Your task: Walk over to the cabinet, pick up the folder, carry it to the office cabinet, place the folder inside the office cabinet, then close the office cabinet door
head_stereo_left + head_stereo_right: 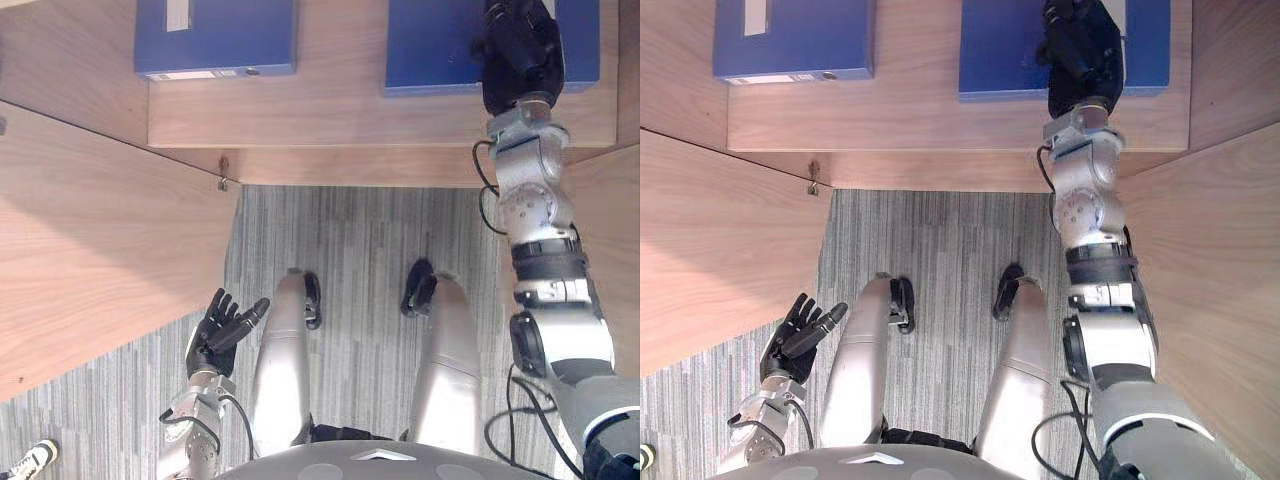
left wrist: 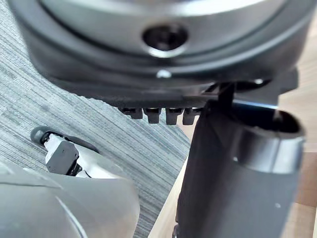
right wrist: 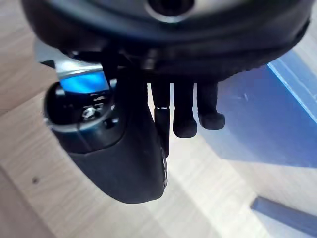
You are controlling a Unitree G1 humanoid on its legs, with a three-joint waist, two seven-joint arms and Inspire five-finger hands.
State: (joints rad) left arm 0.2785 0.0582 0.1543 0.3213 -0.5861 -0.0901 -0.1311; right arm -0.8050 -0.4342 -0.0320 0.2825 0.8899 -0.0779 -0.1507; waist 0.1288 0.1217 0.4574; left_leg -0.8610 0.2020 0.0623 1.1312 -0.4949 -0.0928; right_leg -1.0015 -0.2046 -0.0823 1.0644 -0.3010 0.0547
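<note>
Grey carpet [image 1: 350, 230] meets a wooden cabinet shelf [image 1: 340, 110] bearing two blue folders. Your right hand [image 1: 518, 50] is over the folder [image 1: 430, 45] at the shelf's right end, fingers closed, pinching nothing. Work your thumb under its near edge before lifting. Your left hand [image 1: 222, 330] hangs spread.

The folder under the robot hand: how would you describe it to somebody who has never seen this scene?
Find the wooden shelf ahead of the robot, where two blue folders lie flat. The one meant is the right folder, partly covered by the right robot hand. The left folder lies apart from it, with nothing over it.
</note>
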